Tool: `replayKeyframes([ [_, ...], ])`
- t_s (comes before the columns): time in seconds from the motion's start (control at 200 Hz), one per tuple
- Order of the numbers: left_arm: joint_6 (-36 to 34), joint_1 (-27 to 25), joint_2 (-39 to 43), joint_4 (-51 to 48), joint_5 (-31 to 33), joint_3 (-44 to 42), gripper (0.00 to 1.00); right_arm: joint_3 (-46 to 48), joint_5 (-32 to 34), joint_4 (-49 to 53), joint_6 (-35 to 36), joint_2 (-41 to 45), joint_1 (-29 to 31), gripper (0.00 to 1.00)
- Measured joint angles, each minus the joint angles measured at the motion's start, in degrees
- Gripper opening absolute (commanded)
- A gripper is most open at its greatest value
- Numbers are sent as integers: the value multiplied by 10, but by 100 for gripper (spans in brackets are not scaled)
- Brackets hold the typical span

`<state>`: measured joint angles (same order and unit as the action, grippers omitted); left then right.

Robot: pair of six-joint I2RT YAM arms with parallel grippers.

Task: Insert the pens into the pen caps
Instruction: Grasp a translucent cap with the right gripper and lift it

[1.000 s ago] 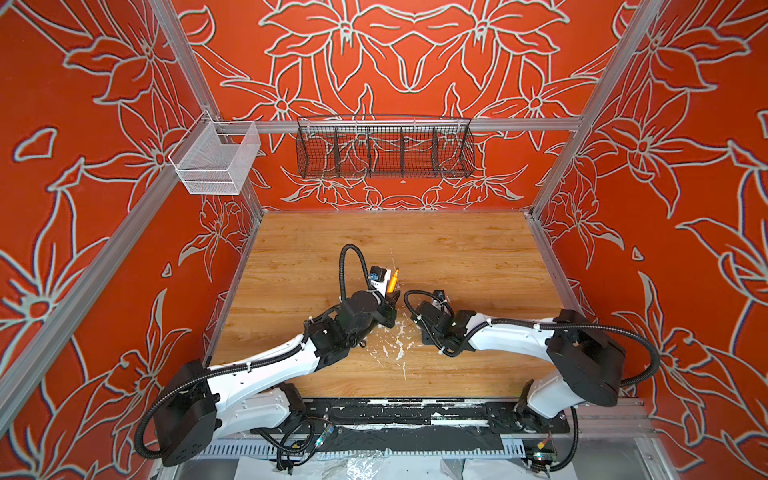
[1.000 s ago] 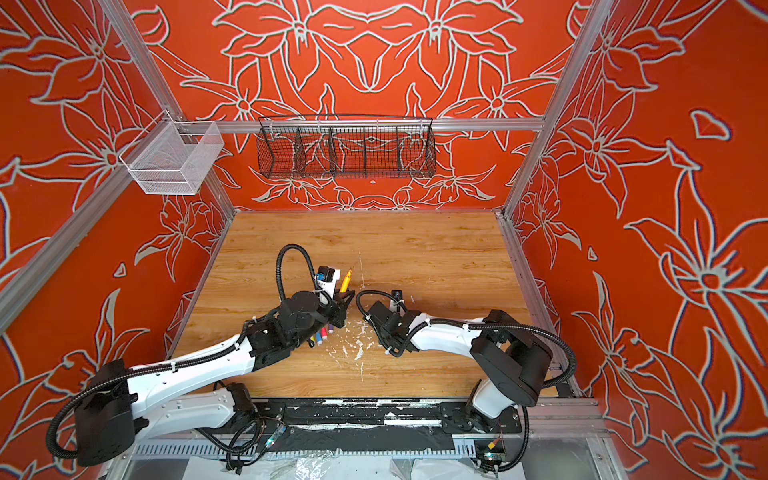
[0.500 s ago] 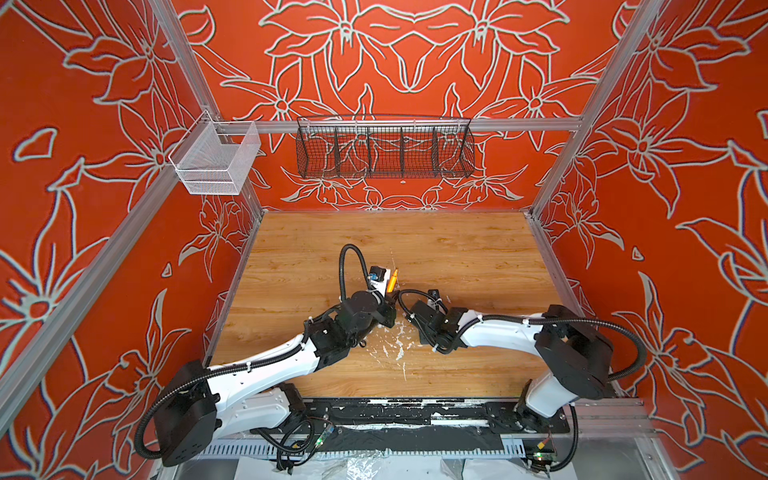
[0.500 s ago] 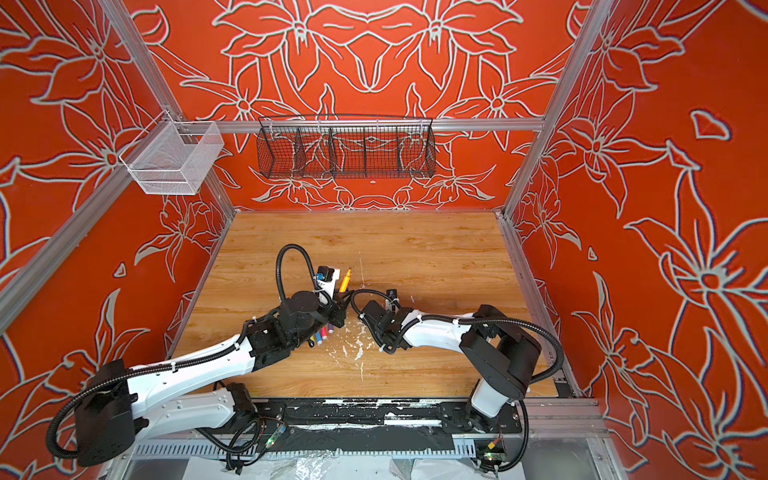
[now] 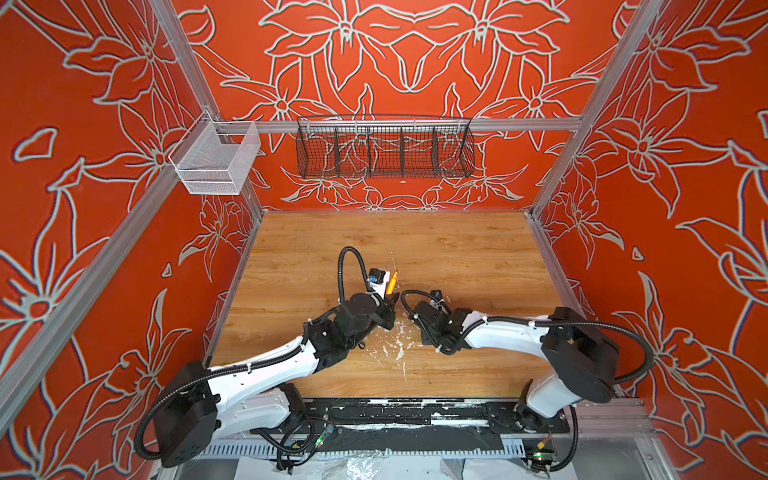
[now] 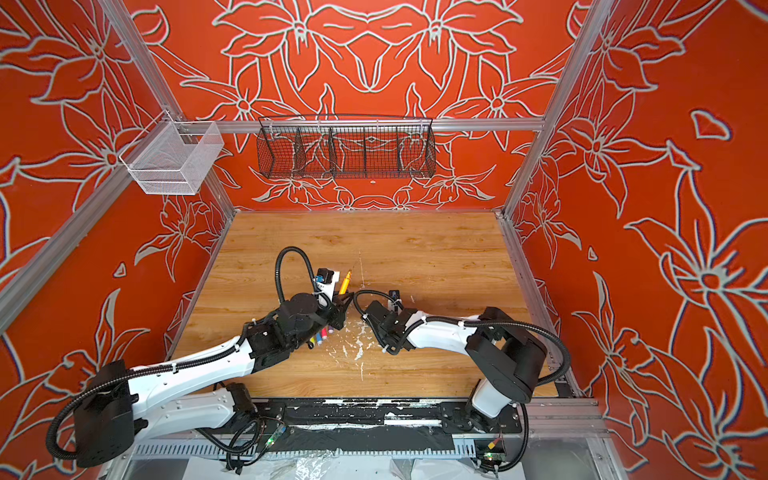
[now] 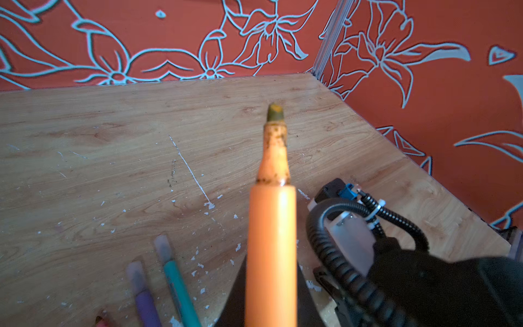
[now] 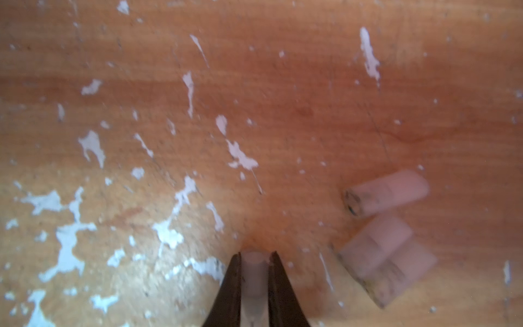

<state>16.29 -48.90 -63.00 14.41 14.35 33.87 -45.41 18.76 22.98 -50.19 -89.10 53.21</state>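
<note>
Now left gripper [image 5: 390, 302] clamps orange pen [image 7: 271, 240], tip exposed for capping; right gripper [image 8: 254, 271] pinches clear cap [image 8: 254, 283], spare caps [image 8: 387, 192] just beside.

The loose pen caps [image 8: 387, 192] are blurred in the right wrist view, and the gripped cap [image 8: 254, 280] runs off its edge. The left wrist view cuts off the orange pen [image 7: 271, 240], purple pen [image 7: 144, 305] and teal pen [image 7: 178, 288].
</note>
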Motion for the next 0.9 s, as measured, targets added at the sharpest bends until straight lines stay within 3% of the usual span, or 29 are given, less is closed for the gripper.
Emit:
replayKeyframes([
  [0.32, -14, 0, 30, 32, -41, -28, 0, 13, -13, 21, -5, 229, -11, 7],
  [0.901, -37, -27, 15, 59, -135, -27, 0, -67, -31, 49, -8, 360, -70, 0],
])
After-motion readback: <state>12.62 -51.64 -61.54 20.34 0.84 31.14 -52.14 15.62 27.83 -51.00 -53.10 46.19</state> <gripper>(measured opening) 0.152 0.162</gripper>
